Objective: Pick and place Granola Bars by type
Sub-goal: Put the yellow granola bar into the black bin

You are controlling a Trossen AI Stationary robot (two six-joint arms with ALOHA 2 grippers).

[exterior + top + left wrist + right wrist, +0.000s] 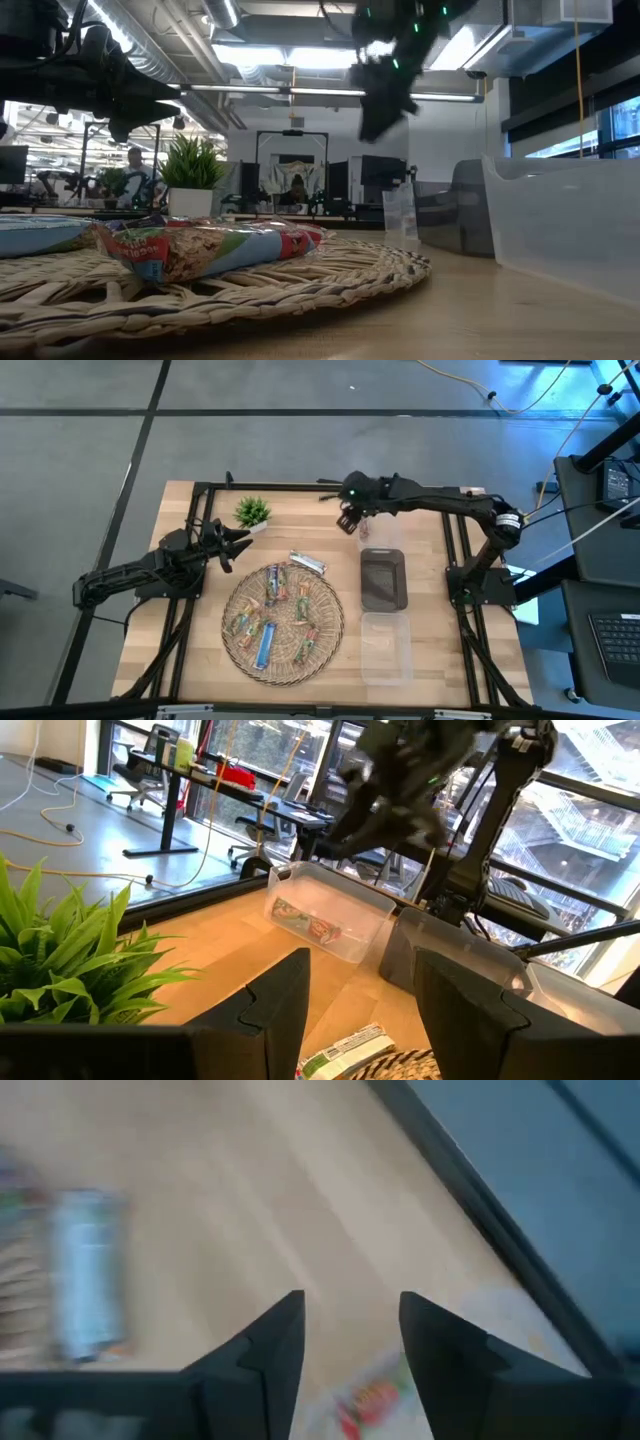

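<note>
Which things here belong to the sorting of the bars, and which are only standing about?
For the job:
- granola bars on the woven tray
- silver bar beside it
- clear bin holding one bar
- dark bin
- right gripper, left gripper, both open and empty

Just standing about:
- potted plant

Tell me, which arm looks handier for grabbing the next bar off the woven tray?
Probably the left: its open gripper hovers beside the woven tray, while the right gripper, open and empty, is over the bins.

Two dark, slender jointed arms, green-lit wrist, black angular end effector fingers [283,1010].
</note>
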